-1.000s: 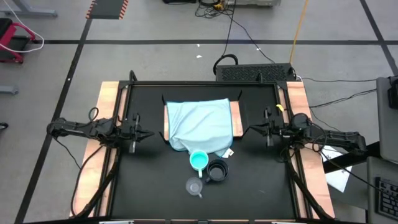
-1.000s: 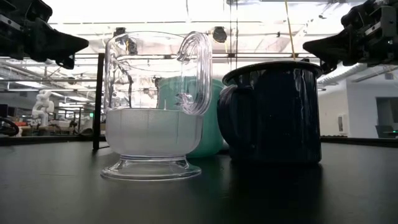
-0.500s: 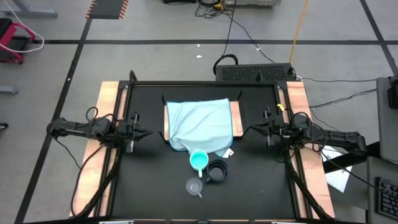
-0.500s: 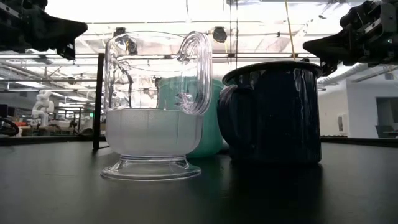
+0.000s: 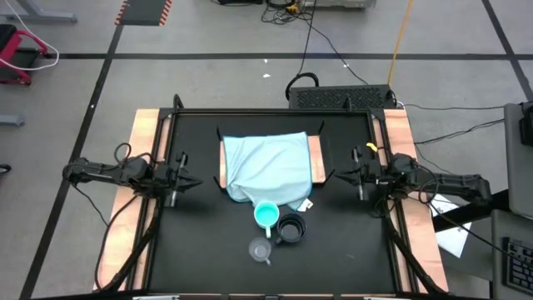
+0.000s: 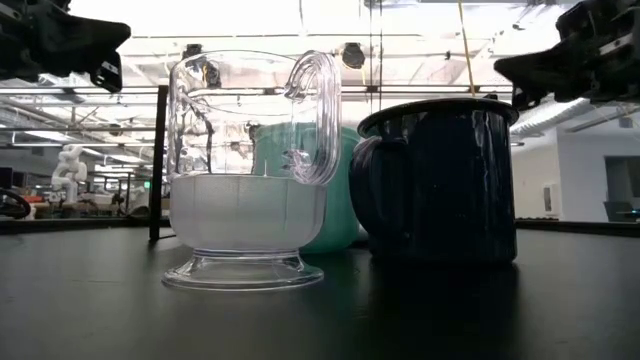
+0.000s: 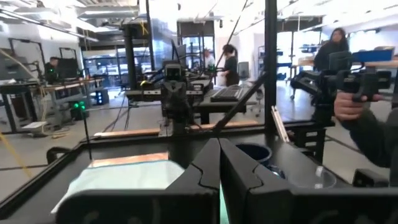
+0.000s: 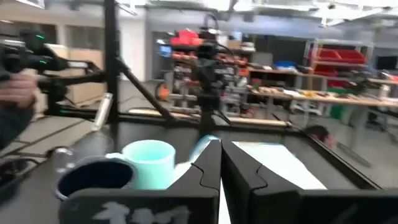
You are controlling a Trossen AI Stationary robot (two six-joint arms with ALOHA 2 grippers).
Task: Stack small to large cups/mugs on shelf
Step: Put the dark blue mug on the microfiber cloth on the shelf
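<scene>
Nearest the low camera, the small clear cup (image 6: 250, 170) fills the left-centre of the frame on the black worktop (image 6: 100, 300), its handle touching nothing. Just right of it stands the black mug (image 6: 440, 180); the turquoise cup (image 6: 335, 190) shows only as a sliver between them, mostly hidden.

From above, the three sit in a tight cluster at lower centre: the clear cup lowest, the mug to its upper right, the turquoise cup at the near edge of the shelf (image 5: 315, 158), over the drooping corner of the pale blue cloth (image 5: 268, 167). Whether the turquoise cup touches the cloth cannot be told.

The left tool (image 5: 193, 180) hangs at middle left and the right tool (image 5: 337, 176) at middle right, both well apart from the cups. In each wrist view the fingers are pressed together, tips meeting.

Beyond the worktop lies grey floor crossed by dark lines and cables. The wrist views show a lab with benches and people, including a sleeve and hand holding a device at the frame edge.
</scene>
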